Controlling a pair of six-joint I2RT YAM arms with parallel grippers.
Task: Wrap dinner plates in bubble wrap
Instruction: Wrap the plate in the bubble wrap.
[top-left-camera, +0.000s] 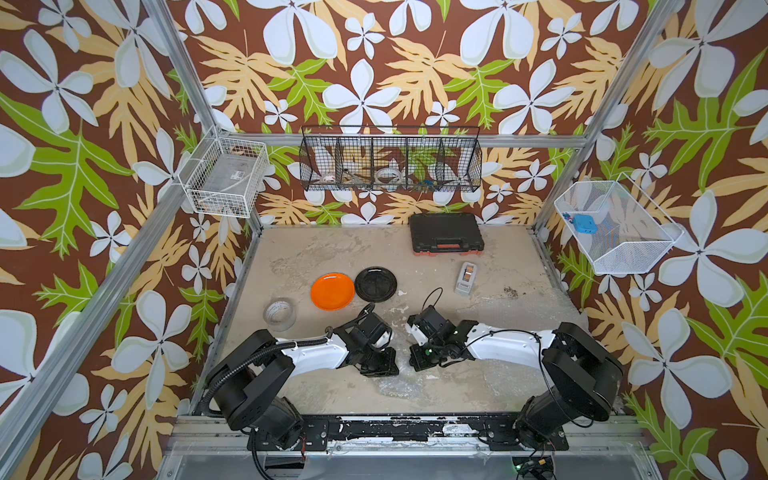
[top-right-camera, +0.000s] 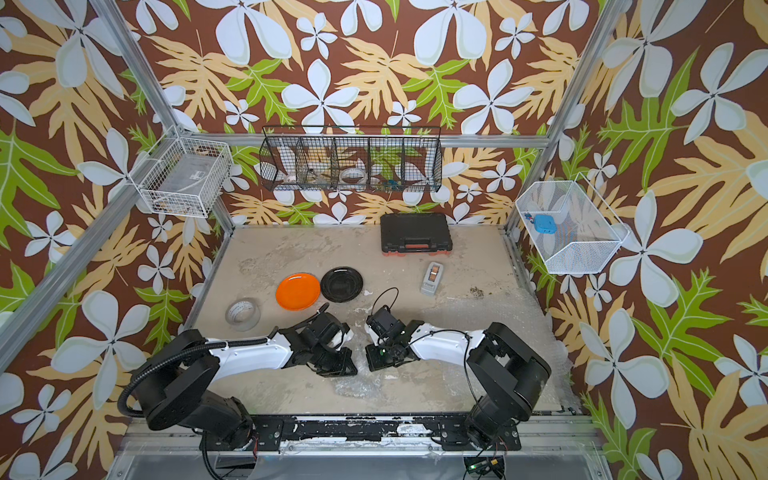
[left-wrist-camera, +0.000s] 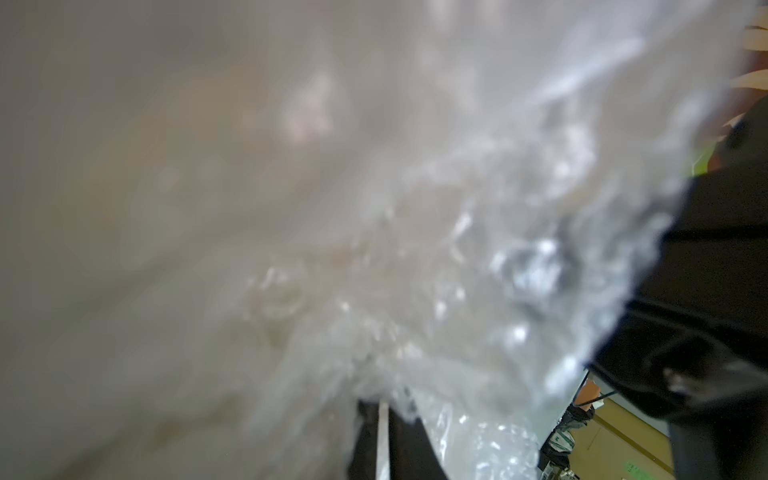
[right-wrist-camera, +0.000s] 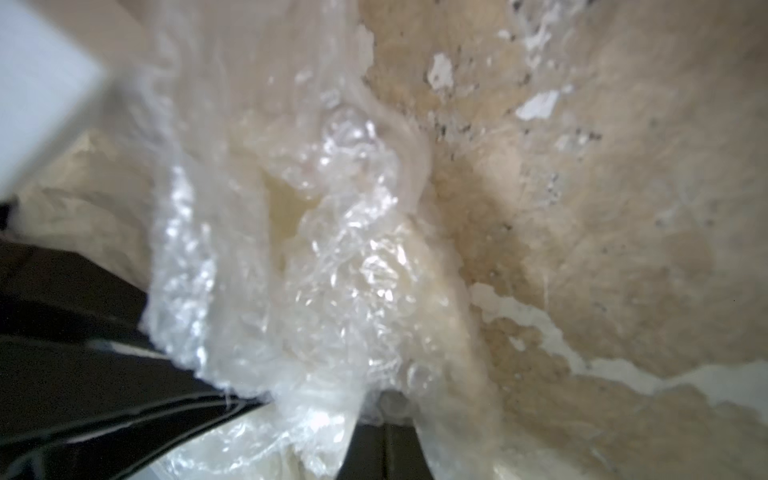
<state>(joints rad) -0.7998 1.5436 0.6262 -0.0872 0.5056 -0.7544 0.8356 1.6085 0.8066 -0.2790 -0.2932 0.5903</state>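
1. Bubble wrap (left-wrist-camera: 415, 232) fills your left wrist view. It is a crumpled clear bunch that rises from the left gripper (left-wrist-camera: 382, 436) and blurs against the lens.
2. Your left gripper's fingers (left-wrist-camera: 401, 453) are drawn in to a narrow slit. The wrap gathers straight into them, so they pinch it.
3. Between your two grippers, both top views show the bubble wrap (top-left-camera: 395, 384) (top-right-camera: 356, 385) lying rumpled on the table (top-left-camera: 316, 257). It spreads toward the front edge from under the gripper bodies, which hide the fingertips from above.
4. Your right gripper (right-wrist-camera: 384, 449) is fully closed, with its fingers (right-wrist-camera: 368, 455) pressed together. The folds of the wrap converge into them, so this side grips the wrap too. A pale cream tone shows through the plastic just beyond the fingers, but you cannot tell whether it is a plate.
5. A flat sheet of bubble wrap (top-left-camera: 523, 316) lies on the right side of the table, partly under your right arm and apart from both sets of fingers.
6. The orange plate (top-left-camera: 332, 291) and the black plate (top-left-camera: 375, 284) sit bare on the table beyond your left gripper. The orange plate is to the left, and their rims touch or nearly touch. Both are clear of the wrap and of the fingers.
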